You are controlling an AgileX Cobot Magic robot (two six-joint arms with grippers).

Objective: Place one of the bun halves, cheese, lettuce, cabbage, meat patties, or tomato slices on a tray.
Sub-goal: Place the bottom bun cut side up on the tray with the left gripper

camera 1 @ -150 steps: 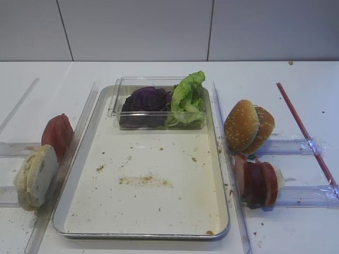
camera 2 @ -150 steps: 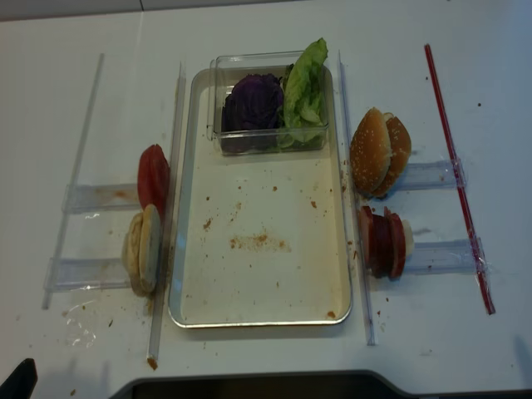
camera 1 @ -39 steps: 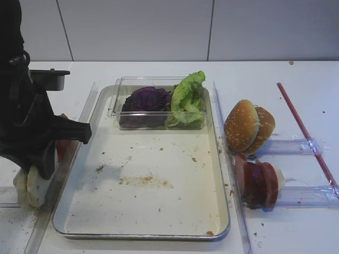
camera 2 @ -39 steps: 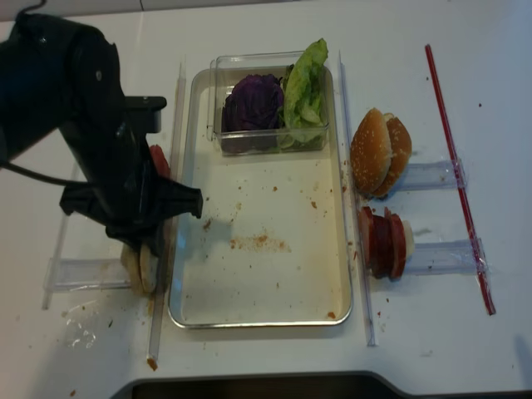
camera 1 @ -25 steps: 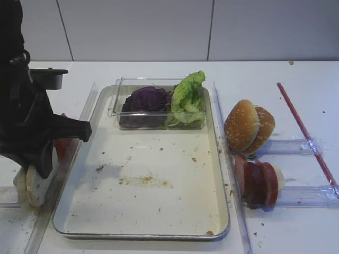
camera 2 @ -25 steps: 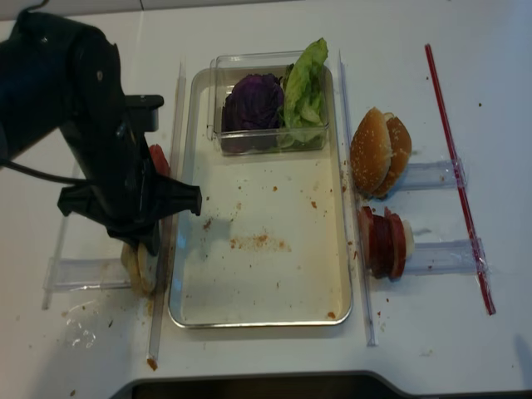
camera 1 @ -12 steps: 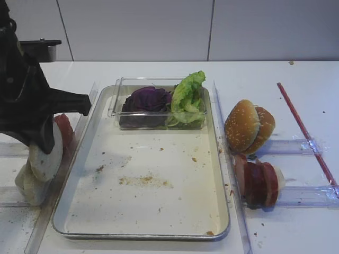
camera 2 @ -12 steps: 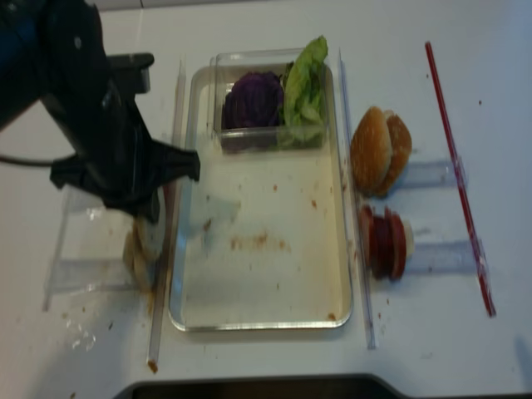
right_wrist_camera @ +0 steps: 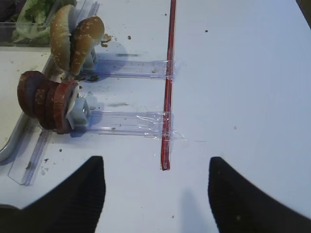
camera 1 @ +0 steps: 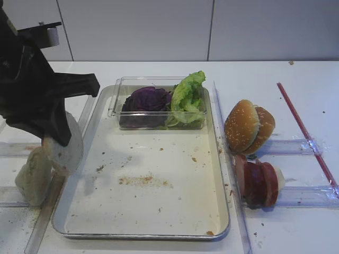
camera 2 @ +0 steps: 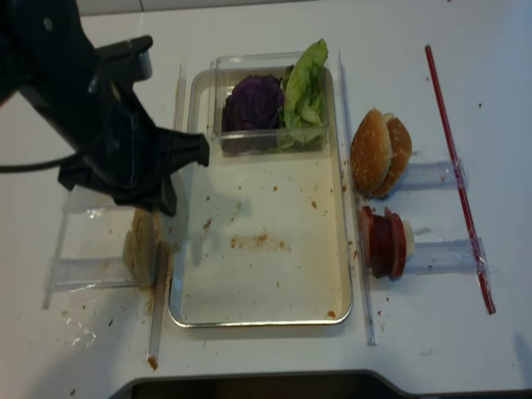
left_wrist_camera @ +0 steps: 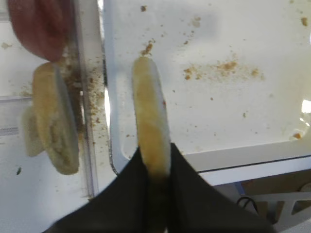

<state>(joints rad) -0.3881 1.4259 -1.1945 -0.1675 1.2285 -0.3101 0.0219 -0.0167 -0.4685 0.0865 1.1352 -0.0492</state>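
Observation:
My left gripper [left_wrist_camera: 153,162] is shut on a pale bun half [left_wrist_camera: 150,111], held on edge in the air over the left rim of the metal tray [camera 1: 159,211]. A second bun half [camera 1: 33,174] still leans in the rack to the left, next to a tomato slice [left_wrist_camera: 36,24]. Lettuce [camera 1: 188,95] and purple cabbage [camera 1: 148,99] fill a clear box at the tray's far end. Meat patties [camera 1: 257,182] stand on edge right of the tray. I cannot make out any cheese. My right gripper [right_wrist_camera: 154,167] hangs open over bare table.
Two sesame-topped buns [camera 1: 248,126] lean in a clear rack beyond the patties. A red strip [right_wrist_camera: 169,73] runs along the table at the far right. Clear plastic rails [camera 2: 177,125] flank both long sides of the tray. Crumbs dot the tray floor.
My left gripper has lifted one bun half out of the left rack and carried it up and right to the tray's left rim. The other bun half stayed in the rack.

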